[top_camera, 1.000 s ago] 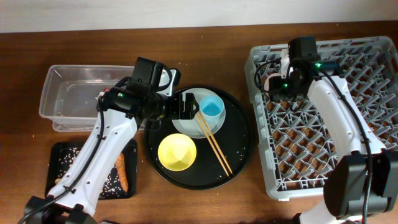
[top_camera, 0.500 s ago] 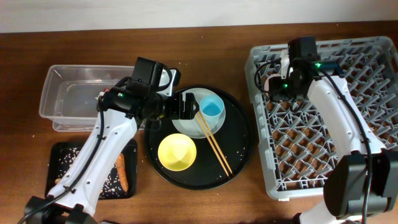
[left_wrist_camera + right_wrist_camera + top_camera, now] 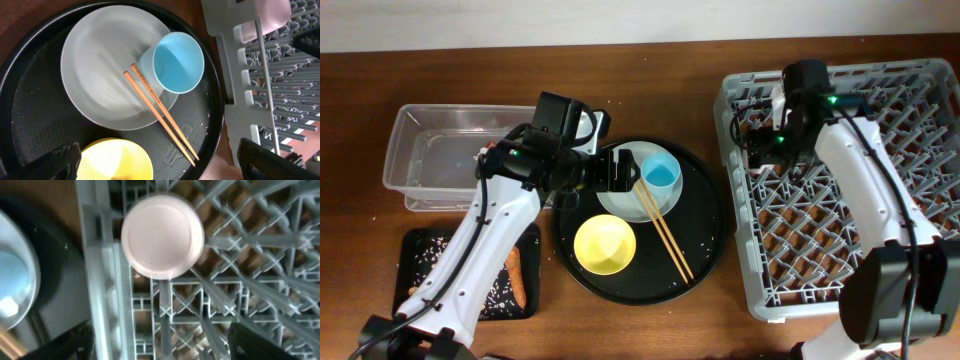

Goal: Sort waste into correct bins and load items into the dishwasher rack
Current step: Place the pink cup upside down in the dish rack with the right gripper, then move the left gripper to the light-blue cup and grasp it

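Your left end effector [image 3: 157, 150] hangs wide open and empty over the round black tray [image 3: 705, 230], its fingers spread to either side of the pale grey plate [image 3: 100, 80]. The blue cup [image 3: 177, 62] stands on that plate's edge nearest the dishwasher rack [image 3: 920, 200], mouth up. The chopsticks [image 3: 160, 120] lie side by side, running from the plate down onto the tray beside the yellow bowl [image 3: 605, 245]. Your right end effector [image 3: 165, 335] is also spread wide with nothing in it, and it hovers over the rack's corner nearest the tray. The pink cup [image 3: 162, 235] sits there among the pegs (it shows a flat round face to the wrist camera, so mouth or base you cannot tell). On the left of the desk [image 3: 670, 330] the clear tub [image 3: 410, 150] sits behind the small black tray [image 3: 415, 250] — rice grains and the carrot piece [image 3: 517, 280] lie in that tray.
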`<action>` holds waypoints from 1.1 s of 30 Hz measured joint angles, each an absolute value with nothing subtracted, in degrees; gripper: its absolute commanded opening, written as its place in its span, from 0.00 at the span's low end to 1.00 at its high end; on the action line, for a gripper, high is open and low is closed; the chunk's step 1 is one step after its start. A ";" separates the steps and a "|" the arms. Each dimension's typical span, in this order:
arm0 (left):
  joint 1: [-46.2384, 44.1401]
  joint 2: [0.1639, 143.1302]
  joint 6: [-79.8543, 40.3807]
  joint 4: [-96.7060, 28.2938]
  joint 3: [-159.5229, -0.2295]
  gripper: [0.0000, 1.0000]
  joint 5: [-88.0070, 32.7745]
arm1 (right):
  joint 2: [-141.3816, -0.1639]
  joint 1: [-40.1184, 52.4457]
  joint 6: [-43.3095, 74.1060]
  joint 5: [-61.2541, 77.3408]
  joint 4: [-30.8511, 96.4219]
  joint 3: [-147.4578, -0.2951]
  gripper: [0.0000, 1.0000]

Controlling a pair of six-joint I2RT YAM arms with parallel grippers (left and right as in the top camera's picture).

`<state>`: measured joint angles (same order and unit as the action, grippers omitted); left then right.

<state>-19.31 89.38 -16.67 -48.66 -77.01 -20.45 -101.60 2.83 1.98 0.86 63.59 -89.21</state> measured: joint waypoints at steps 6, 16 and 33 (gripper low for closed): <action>-19.31 89.38 -16.67 -48.69 -77.01 0.99 -20.25 | -101.19 2.83 2.35 3.11 78.17 -104.84 0.98; -19.31 89.38 -16.91 -48.01 -77.01 0.99 -19.00 | -101.12 2.83 2.44 14.11 87.20 -105.10 0.93; -25.23 101.78 -20.86 -31.44 -77.06 0.49 -14.48 | -101.12 2.83 2.33 15.14 87.18 -105.10 0.94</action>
<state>-25.23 101.78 -20.86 -31.44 -77.06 -14.48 -101.12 2.83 2.33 15.14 87.18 -105.10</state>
